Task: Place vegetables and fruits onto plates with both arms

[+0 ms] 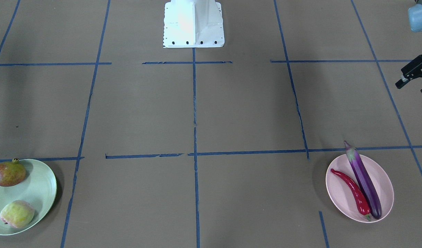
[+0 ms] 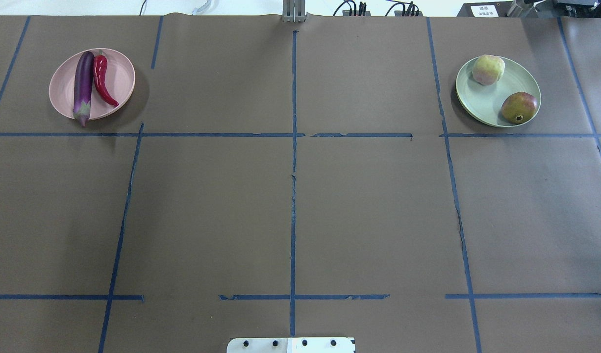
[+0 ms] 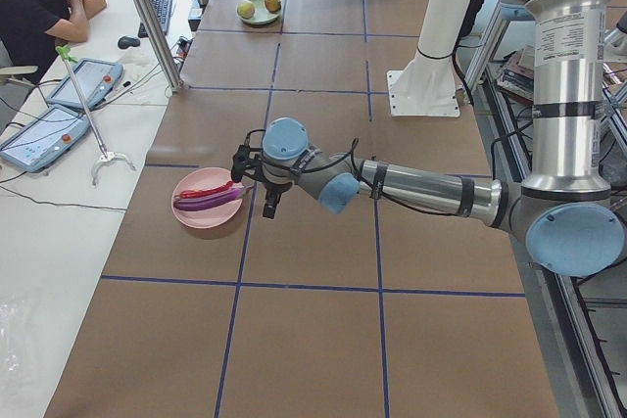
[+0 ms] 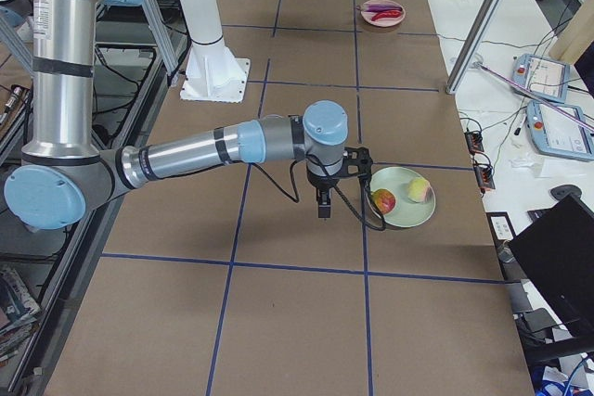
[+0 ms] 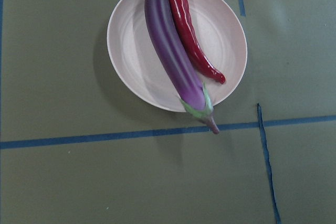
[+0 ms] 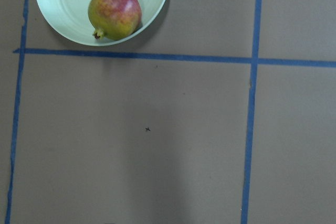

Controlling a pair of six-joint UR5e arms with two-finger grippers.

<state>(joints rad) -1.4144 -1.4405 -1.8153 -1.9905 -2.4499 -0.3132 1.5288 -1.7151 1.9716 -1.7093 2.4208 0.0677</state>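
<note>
The purple eggplant (image 1: 364, 182) and the red chili pepper (image 1: 352, 189) lie side by side on the pale pink plate (image 1: 338, 199); all three also show in the left wrist view, the eggplant (image 5: 173, 51), the chili (image 5: 191, 40) and the plate (image 5: 131, 51). The pomegranate (image 1: 8, 173) and the peach-like fruit (image 1: 17, 213) sit on the pale green plate (image 1: 42, 186). My left gripper (image 1: 413, 86) hangs open and empty above the table, on the robot's side of the pink plate. My right gripper (image 4: 322, 203) hovers beside the green plate (image 4: 408, 215); it is open.
The white base block (image 1: 193, 24) stands at the table's middle on the robot's side. Blue tape lines cross the brown table cover. A seated operator (image 3: 34, 7), tablets and cables are on a side table beyond the far edge.
</note>
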